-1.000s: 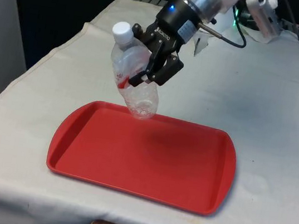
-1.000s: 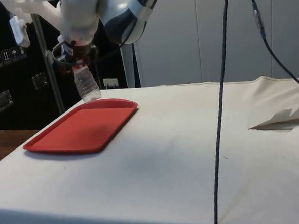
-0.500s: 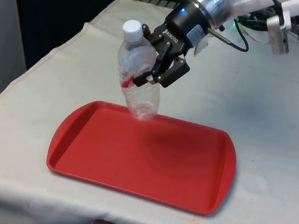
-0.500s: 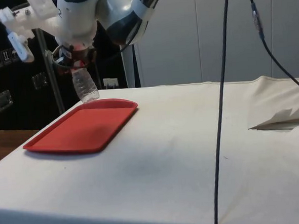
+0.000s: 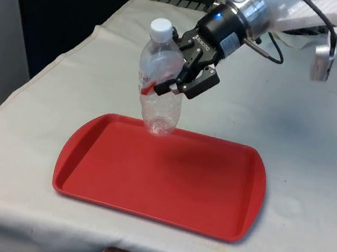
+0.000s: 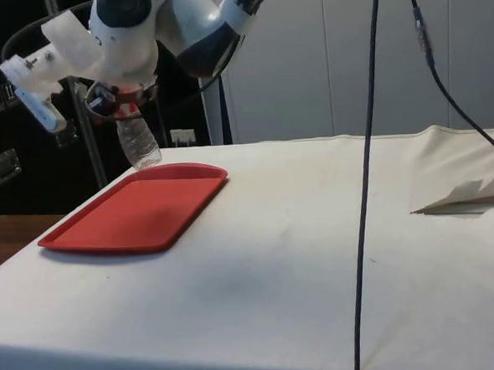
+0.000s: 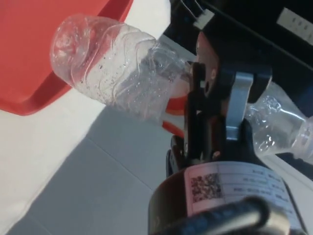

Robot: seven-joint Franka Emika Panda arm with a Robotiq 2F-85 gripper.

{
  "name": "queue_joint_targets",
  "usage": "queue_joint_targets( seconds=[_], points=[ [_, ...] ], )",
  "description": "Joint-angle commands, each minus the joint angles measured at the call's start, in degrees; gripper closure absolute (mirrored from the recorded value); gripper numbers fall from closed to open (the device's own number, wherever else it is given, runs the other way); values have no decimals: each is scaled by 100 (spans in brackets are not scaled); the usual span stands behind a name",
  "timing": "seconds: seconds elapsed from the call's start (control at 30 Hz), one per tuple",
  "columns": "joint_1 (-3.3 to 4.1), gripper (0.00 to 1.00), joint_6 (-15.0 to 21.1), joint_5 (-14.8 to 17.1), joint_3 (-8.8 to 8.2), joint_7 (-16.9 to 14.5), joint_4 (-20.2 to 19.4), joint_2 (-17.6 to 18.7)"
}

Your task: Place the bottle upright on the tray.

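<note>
One bottle [image 5: 160, 80] you hold nearly upright | gripper [image 5: 177, 78] clamped round its middle | base above tray's [image 5: 160, 179] far edge, not touching

Pincer [image 5: 173, 84] held high, arm reaching down, fingers clamped.

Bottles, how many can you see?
1. The bottle is held in the gripper, nearly upright, in the air by the far edge of the red tray.

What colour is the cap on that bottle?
White. The cap tops the clear bottle; the front view shows it best.
</note>
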Motion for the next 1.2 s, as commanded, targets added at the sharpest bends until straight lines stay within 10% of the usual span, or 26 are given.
queue_joint_targets(
  seconds=[0.0,1.17],
  points=[
    [46,67,-40,-155,-29,172,34,11],
    [17,67,-1467,-1026,567,1455,-6,86]
  ],
)
